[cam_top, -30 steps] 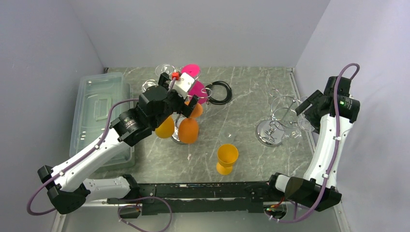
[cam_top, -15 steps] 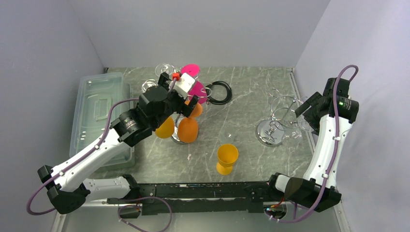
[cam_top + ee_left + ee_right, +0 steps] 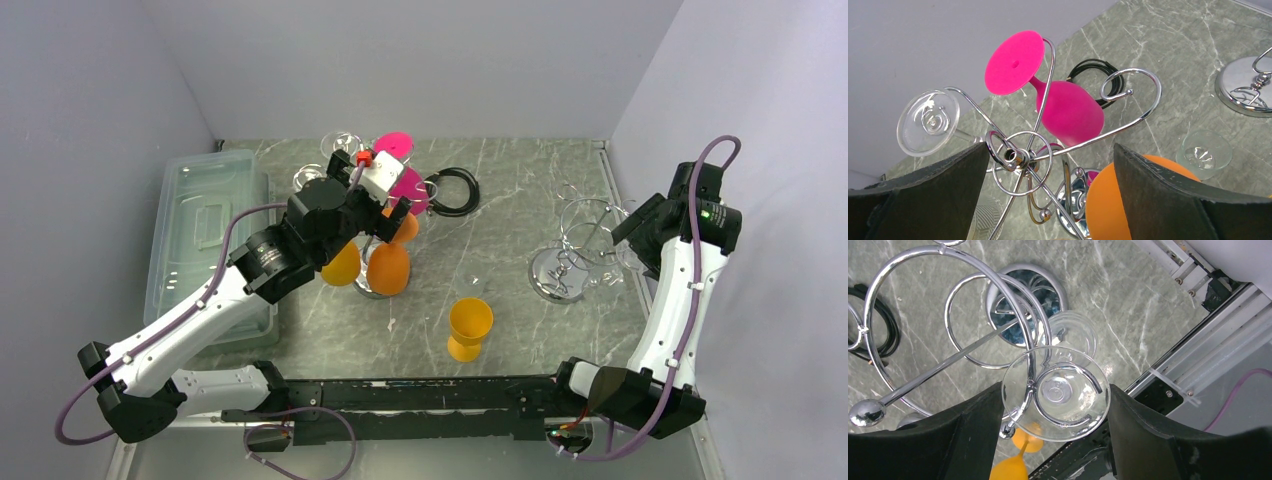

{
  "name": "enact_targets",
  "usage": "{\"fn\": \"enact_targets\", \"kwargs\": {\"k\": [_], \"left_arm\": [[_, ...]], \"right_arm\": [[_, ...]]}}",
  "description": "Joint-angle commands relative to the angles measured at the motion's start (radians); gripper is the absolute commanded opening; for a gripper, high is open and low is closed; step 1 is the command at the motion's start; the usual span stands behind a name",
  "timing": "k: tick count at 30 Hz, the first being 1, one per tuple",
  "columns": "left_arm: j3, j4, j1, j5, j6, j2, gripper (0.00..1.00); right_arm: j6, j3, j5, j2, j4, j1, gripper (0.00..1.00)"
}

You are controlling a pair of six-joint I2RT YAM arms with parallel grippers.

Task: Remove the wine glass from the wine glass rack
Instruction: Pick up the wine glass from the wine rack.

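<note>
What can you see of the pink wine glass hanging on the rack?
The pink wine glass is opaque magenta, matte like plastic: flat round foot, short stem, rounded bowl. It hangs upside down and tilted, foot uppermost, caught in a curled chrome arm of the wine glass rack. A coiled black cable lies behind it.

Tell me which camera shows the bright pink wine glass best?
Left wrist view: the bright pink wine glass shows foot, stem and bowl. In the top external view the left gripper covers part of it; the right wrist view misses it.
</note>
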Motion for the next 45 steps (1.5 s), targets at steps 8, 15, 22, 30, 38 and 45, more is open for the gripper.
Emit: {"fn": "enact_targets", "kwargs": {"k": [8,15,22,30,38,45], "left_arm": [[0.032,-0.028,-0.01,0.002,0.026,-0.009,0.99],[0.044,-0.035,-0.01,0.01,0.018,-0.006,0.99],[0.052,-0.035,-0.01,0.015,0.017,-0.002,0.99],[0.053,-0.035,-0.009,0.025,0.015,-0.001,0.99],[0.057,-0.037,-0.01,0.036,0.01,-0.002,0.99],[0.056,-0.037,-0.01,0.047,0.005,-0.007,0.99]], "right_arm": [[0.008,0.103,0.016,-0.014,-0.014,-0.003,0.32],[0.001,0.095,0.04,-0.027,-0.023,-0.003,0.27],[-0.005,0.108,0.076,-0.038,-0.042,-0.004,0.25],[-0.007,0.108,0.1,-0.057,-0.06,-0.004,0.24],[0.0,0.11,0.128,-0.083,-0.079,-0.006,0.24],[0.007,0.114,0.143,-0.104,-0.094,-0.006,0.23]]}}
